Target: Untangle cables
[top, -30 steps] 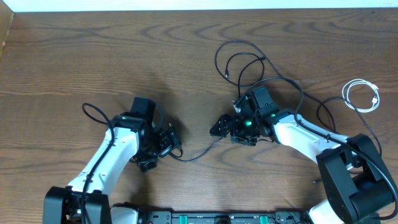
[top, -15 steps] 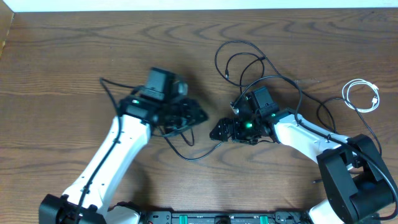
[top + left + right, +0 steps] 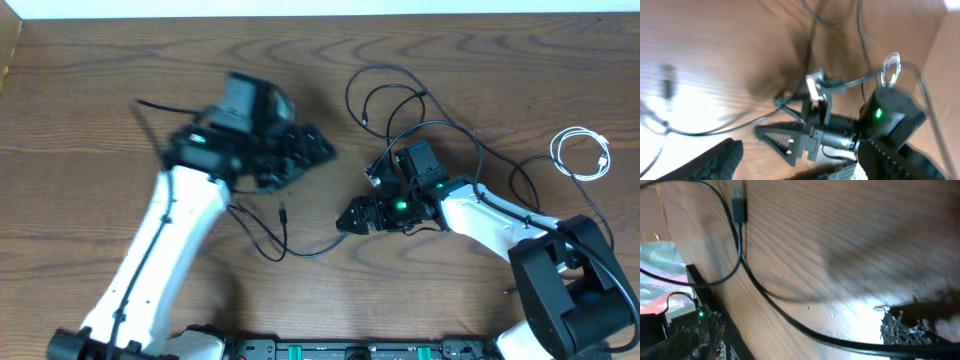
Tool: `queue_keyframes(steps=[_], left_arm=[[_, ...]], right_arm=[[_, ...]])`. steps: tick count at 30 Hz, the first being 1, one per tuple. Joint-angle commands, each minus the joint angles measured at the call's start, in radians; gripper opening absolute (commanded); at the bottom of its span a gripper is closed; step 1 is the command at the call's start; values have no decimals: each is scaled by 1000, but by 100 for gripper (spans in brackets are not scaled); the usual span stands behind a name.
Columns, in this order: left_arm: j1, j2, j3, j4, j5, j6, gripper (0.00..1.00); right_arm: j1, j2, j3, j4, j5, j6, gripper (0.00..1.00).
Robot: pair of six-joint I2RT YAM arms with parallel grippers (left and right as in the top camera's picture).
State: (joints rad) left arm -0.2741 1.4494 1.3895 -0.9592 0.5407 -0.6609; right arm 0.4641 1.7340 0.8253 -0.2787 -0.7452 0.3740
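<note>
Several thin black cables (image 3: pixel 398 98) loop in a tangle at the back right. One of them trails left across the table to a loose plug (image 3: pixel 285 213), which also shows as a plug (image 3: pixel 740 205) in the right wrist view. A white cable (image 3: pixel 583 155) is coiled at the far right. My left gripper (image 3: pixel 308 148) hangs raised above the table, blurred, with its fingers (image 3: pixel 715 160) wide apart and nothing between them. My right gripper (image 3: pixel 349 218) sits low on the table, open, and the black cable (image 3: pixel 790 322) runs across between its fingers (image 3: pixel 900 330).
The right arm's thicker cords (image 3: pixel 520 185) lie over the tangle's right side. The dark base bar (image 3: pixel 330 350) runs along the table's front edge. The table's back edge (image 3: pixel 300 17) meets a white wall.
My left arm has lifted and swung toward the back, dragging the black cable and then letting it go; the plug now lies on the table. My right gripper has shifted slightly forward.
</note>
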Motion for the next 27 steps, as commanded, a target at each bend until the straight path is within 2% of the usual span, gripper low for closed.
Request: queue_keyframes(steps=[1,3,7,9,12,18,21,23,25,27], left_arm=[[124,-7,104,-121,-114,97,81],[198,-8,116,-184,-162,130,82],[338,-3,104,-325,-420,137,83],[379,0,81,-373,-515,137,83],[408,1,17,-386,-562,138,83],[409,3,-199,-276,-579,137,83],[409,4,-298,-198,-579,137,83],[409,4,-336,-166,-578,137,83],[409,4,-342,-159,-578,137,83],[412,2,-328,-156,-578,137,83]], right_arm=[[9,21,30,41,-69,-26,96],[12,21,56,93,-88,15,93],[47,22,70,300,-82,146,73],[76,21,70,358,-51,154,74],[133,21,70,388,48,164,77],[262,22,70,390,232,114,77],[303,22,72,359,244,95,80],[310,22,91,303,237,96,79],[309,22,146,174,235,93,79],[307,22,241,-12,236,26,80]])
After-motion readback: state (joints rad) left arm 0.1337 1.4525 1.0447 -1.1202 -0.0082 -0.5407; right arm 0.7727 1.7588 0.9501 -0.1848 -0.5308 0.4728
